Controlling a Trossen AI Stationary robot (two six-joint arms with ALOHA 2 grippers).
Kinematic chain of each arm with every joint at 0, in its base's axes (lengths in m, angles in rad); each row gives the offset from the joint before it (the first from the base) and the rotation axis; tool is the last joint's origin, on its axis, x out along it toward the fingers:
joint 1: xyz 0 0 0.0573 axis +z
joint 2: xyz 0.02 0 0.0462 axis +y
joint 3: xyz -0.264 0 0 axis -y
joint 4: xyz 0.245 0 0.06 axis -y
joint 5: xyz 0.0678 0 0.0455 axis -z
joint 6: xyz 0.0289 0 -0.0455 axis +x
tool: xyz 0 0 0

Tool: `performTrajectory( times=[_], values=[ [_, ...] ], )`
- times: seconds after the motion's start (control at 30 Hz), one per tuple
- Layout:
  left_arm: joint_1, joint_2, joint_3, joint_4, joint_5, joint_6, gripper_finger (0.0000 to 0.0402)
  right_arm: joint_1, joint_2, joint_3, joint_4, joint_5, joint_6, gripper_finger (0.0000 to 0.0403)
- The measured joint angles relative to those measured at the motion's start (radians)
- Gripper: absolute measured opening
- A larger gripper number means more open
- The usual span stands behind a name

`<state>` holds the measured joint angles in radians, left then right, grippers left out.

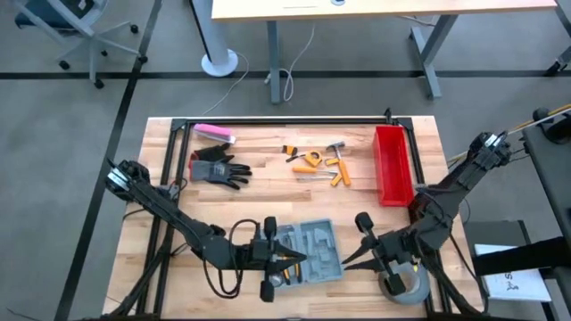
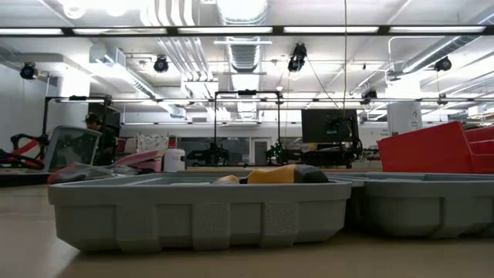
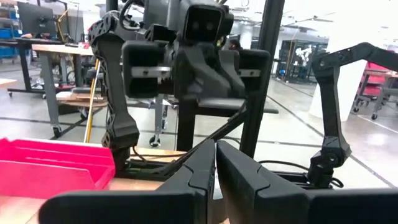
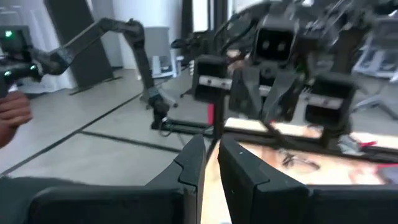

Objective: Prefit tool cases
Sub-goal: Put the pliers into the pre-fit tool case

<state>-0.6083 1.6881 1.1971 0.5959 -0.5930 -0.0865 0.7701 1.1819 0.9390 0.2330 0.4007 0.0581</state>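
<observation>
The open tool case (image 1: 310, 252) lies near the tabletop's (image 1: 268, 152) front edge. The left gripper (image 1: 294, 260), fingers together, moves high above the case. The right gripper (image 1: 346, 264), fingers nearly together, hovers just right of it.

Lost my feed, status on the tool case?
Left gripper shut high above open tool case. Right gripper nearly closed beside it, empty. Tape roll under right arm.

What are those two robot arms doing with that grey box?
Two robot arms work at a wooden table. An open grey tool case lies at the near edge, with an orange-handled tool in it. The left gripper is shut, its tip high above the case. The right gripper is nearly closed, just to the case's right, beside a tape roll. More tools, a glove and a red bin wait farther back.
</observation>
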Motion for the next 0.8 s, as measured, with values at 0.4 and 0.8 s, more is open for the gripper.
performTrajectory(
  times=[0.4,0.8],
  values=[
    [0.000,-0.015,-0.085,0.071,0.000,-0.004,0.0020,0.094,0.021,-0.010,0.036,0.173,-0.010,0.0023],
    [0.002,-0.019,-0.147,-0.006,-0.075,-0.140,0.0020,0.100,0.161,-0.011,0.028,0.180,0.050,0.0024]
  ],
)
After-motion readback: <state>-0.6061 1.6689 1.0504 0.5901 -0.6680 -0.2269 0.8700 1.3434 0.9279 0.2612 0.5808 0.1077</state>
